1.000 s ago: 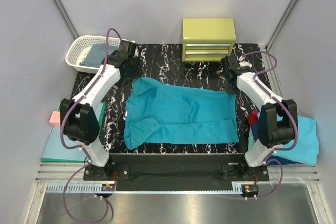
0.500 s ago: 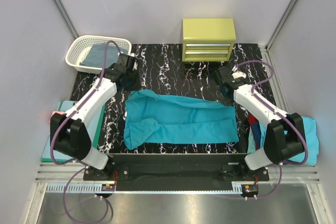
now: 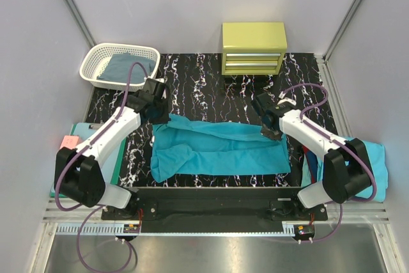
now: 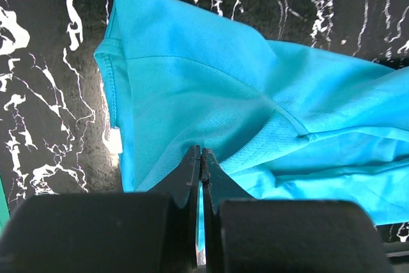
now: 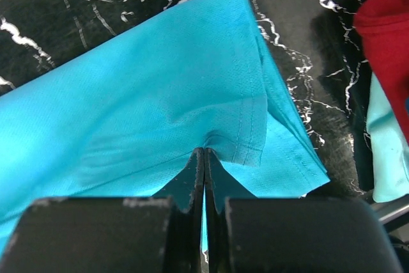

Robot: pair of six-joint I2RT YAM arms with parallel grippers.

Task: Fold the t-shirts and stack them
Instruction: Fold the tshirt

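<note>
- Both arms have drawn back toward the near edge since the earlier frames, carrying the far edge of the teal shirt (image 3: 217, 155) with them; the spread cloth now shows narrower front to back.
- Jaws of the left gripper (image 4: 200, 158) are closed on a pinch of the shirt's far-left edge.
- Jaws of the right gripper (image 5: 203, 158) are closed on the hemmed far-right corner, where the cloth puckers at the tips.
- Position: the shirt lies across the middle of the mat (image 3: 211, 84), its far edge raised and doubling over toward the near half.
- Matching grips at opposite ends probably keep the fold line straight.
- Judged step: a lengthwise fold, not yet laid down.
- Waiting: the other shirts (image 3: 374, 171) are heaped off the mat's right edge.
</note>
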